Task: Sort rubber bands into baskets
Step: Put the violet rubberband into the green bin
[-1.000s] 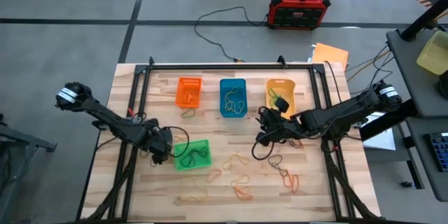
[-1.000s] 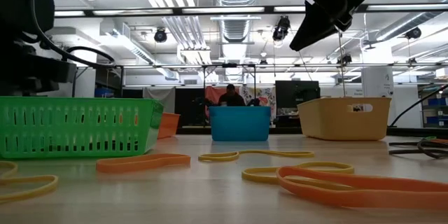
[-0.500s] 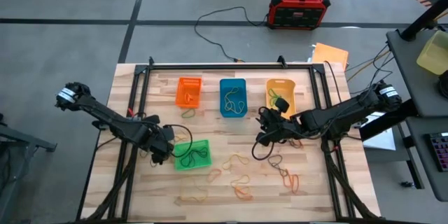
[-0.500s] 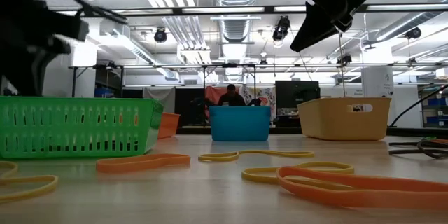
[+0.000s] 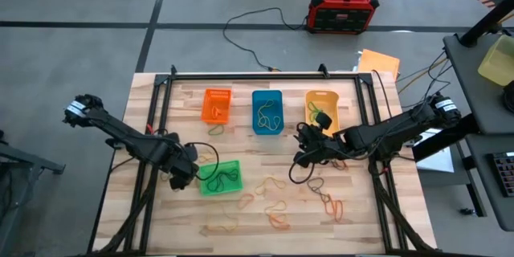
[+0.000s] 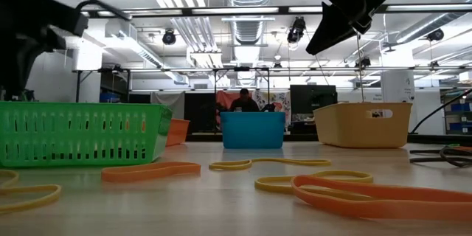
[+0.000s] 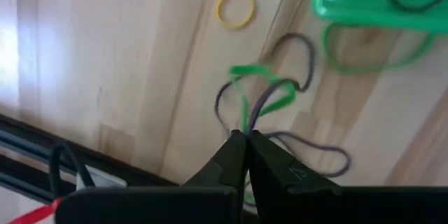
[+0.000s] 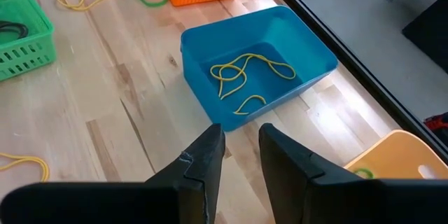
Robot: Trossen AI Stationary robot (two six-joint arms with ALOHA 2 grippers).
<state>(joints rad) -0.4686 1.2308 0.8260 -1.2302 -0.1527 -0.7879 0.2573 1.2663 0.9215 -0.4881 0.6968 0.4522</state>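
My left gripper (image 5: 181, 178) is at the left side of the green basket (image 5: 222, 177), shut on a green rubber band (image 7: 260, 92) and a dark one (image 7: 297, 59). My right gripper (image 5: 302, 157) is open and empty above the table's middle, in front of the blue basket (image 8: 259, 70), which holds yellow bands (image 8: 241, 77). The orange basket (image 5: 217, 106), blue basket (image 5: 267, 112) and yellow-orange basket (image 5: 321, 108) stand in a row at the far side. Several loose bands (image 5: 277, 209) lie flat on the table's near half. My left gripper pinches both bands between its two fingertips (image 7: 243, 140), where the green and dark strands (image 7: 250, 120) meet. Both loops stretch away from the fingertips toward the table beside the green basket's corner (image 7: 329, 7). Whether they are clear of the wood, I cannot tell.
A dark band (image 5: 217, 178) lies in the green basket. A yellow band (image 7: 234, 7) lies on the wood past the held ones. Orange and yellow bands (image 6: 151, 171) lie near the front edge. A black frame (image 5: 265, 75) rims the table. A red-and-black box (image 5: 344, 8) stands on the floor beyond.
My left gripper has risen a little beside the green basket, still shut. My right arm has kept still.
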